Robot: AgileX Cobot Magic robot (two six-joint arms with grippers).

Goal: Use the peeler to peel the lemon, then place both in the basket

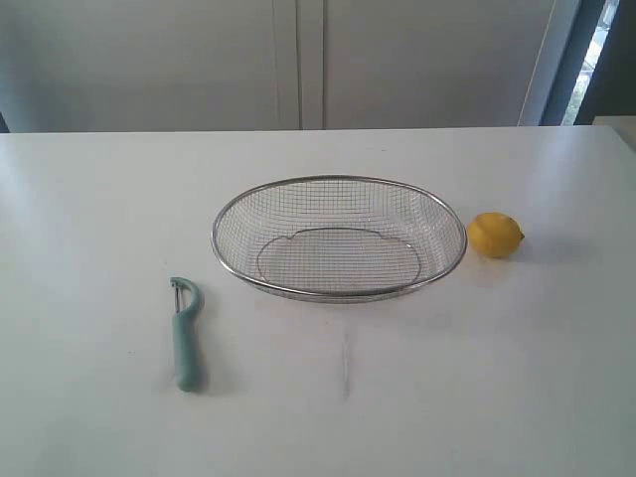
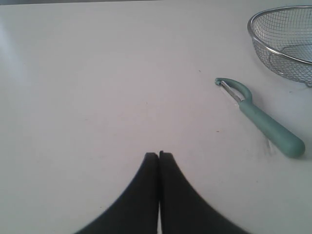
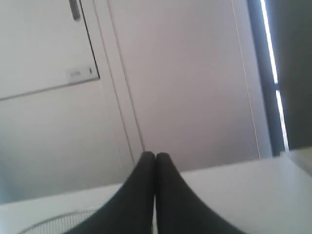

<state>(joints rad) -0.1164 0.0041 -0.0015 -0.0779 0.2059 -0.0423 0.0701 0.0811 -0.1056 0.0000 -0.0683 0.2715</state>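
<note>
The lemon (image 1: 495,236), bright yellow, lies on the white table just right of the basket (image 1: 231,209). This wide silver wire-mesh basket stands in the middle and holds nothing. The teal-handled peeler (image 1: 185,338) lies flat to the basket's front left, blade end toward the back. In the left wrist view the peeler (image 2: 263,119) and the basket rim (image 2: 253,36) lie ahead of my left gripper (image 2: 159,155), which is shut on nothing. My right gripper (image 3: 155,156) is shut too, empty, aimed at the back wall with a bit of basket mesh (image 3: 58,224) below. Neither arm shows in the exterior view.
The white table (image 1: 99,219) ends at its back edge against grey cabinet doors (image 1: 298,60). A bright window strip (image 1: 594,50) stands at the back right. The table runs on well past the lemon to the right.
</note>
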